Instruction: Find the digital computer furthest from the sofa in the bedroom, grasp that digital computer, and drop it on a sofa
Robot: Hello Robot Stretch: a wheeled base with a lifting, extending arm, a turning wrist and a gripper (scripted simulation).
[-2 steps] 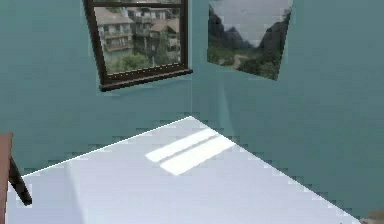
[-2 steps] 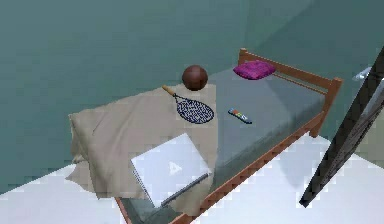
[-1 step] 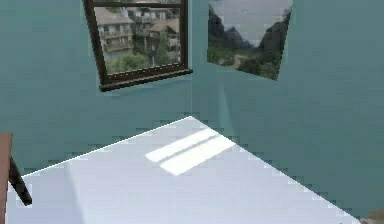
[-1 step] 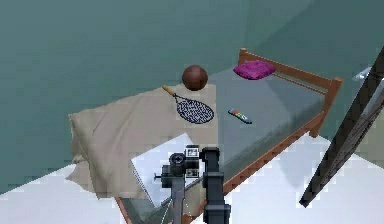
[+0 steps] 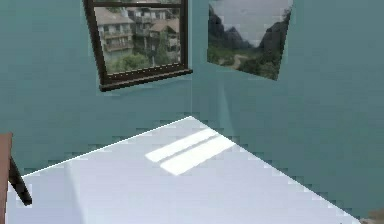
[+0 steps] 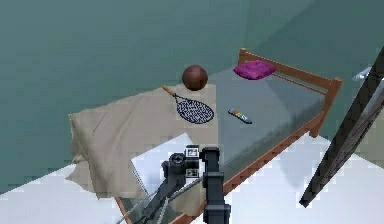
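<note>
- Bed (image 6: pixel 288 104): wood frame, grey mattress, set against the teal wall.
- Tan blanket (image 6: pixel 112 135) covered the bed's foot half and hung over its near edge.
- Pale flat slab (image 6: pixel 150 167) lay on the blanket at the bed's near edge. It was too small to tell if it was the digital computer.
- Gripper (image 6: pixel 152 202) sat at the bed's near edge, just beside the slab. Over it or touching: couldn't tell.
- Jaws: couldn't tell their state, or whether they held anything, since slab and blanket lay right behind them.
- Arm (image 6: pixel 211 192) came up from the bottom edge to the bed's near side.
- Basketball (image 6: pixel 195 76) rested on the bed's far side, by the wall.
- Racket (image 6: pixel 193 108) lay flat mid-bed, just in front of the ball, head on the blanket's edge.
- Small blue-and-yellow item (image 6: pixel 240 116) lay on bare mattress, mid-bed, apart from the racket. Couldn't tell what it was.
- Magenta pillow (image 6: pixel 255 69) sat at the bed's head end.
- Dark slanted bar (image 6: pixel 350 125) stood near the bed's head end, in front of it.
- Forward view: dark-framed window (image 5: pixel 137 40) and a mountain picture (image 5: pixel 250 35) on teal walls, pale floor (image 5: pixel 260 195) with a sunlit patch (image 5: pixel 190 150).
</note>
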